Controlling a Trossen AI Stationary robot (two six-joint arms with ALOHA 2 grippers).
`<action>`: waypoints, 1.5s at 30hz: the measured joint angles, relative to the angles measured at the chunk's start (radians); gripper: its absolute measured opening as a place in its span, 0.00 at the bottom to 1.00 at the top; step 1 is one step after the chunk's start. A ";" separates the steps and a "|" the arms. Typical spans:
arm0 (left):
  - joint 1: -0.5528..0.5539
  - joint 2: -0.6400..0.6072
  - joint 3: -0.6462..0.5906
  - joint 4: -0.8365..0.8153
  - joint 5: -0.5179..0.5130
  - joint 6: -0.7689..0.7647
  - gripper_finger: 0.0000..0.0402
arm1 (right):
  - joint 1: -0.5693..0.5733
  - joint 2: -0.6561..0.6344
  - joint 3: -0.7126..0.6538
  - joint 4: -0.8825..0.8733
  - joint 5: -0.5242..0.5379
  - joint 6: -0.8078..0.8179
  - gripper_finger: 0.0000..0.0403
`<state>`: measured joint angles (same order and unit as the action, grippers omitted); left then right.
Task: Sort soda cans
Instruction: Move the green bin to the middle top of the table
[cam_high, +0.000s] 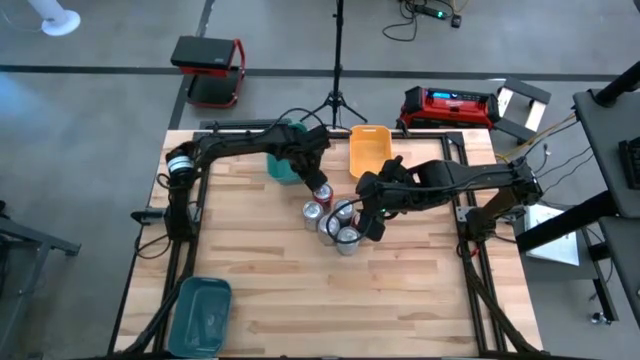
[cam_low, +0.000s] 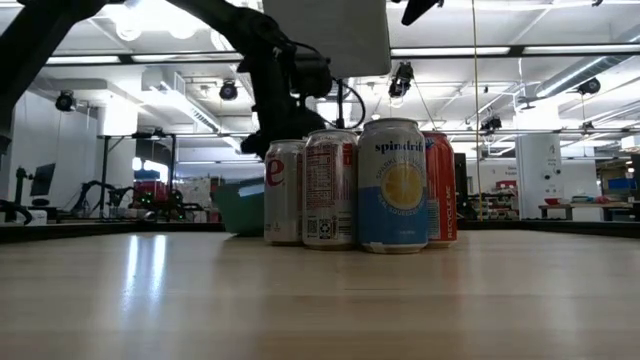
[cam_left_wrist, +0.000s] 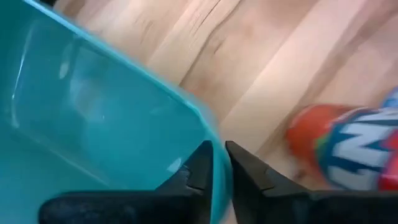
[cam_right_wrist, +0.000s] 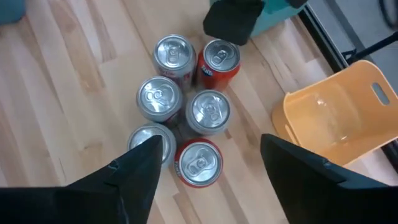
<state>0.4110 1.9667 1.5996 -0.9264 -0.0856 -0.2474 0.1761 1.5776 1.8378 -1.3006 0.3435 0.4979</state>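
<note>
Right gripper (cam_right_wrist: 208, 165) hangs above the cluster of six small cylindrical metal soda cans (cam_right_wrist: 186, 115), its two dark fingers spread wide and holding nothing. In the right wrist view the cans stand upright and close together on the pale wooden table (cam_high: 260, 290), two with red sides and four silver-grey. Just beside them stands the orange rectangular plastic bin (cam_right_wrist: 339, 121), upright. Left gripper (cam_left_wrist: 219, 163) sits at the rim of a teal rectangular plastic bin (cam_left_wrist: 93, 118), fingers nearly closed with a thin gap, the rim between them; a red can (cam_left_wrist: 348, 149) stands near. A second teal bin (cam_high: 200, 315) rests at the table's near left corner.
</note>
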 joint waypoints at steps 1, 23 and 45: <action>0.000 -0.002 0.010 -0.003 0.005 0.000 0.09 | 0.000 0.000 0.000 0.000 0.000 -0.005 0.70; 0.179 -0.483 -0.174 -0.223 -0.153 -0.190 0.36 | -0.033 -0.066 0.000 -0.011 0.024 -0.170 0.76; 0.375 -0.233 -0.356 0.020 0.025 0.279 0.36 | -0.043 -0.129 -0.014 -0.062 0.043 -0.105 0.76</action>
<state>0.7859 1.7334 1.2435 -0.9067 -0.0607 0.0314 0.1326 1.4487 1.8236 -1.3624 0.3862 0.3931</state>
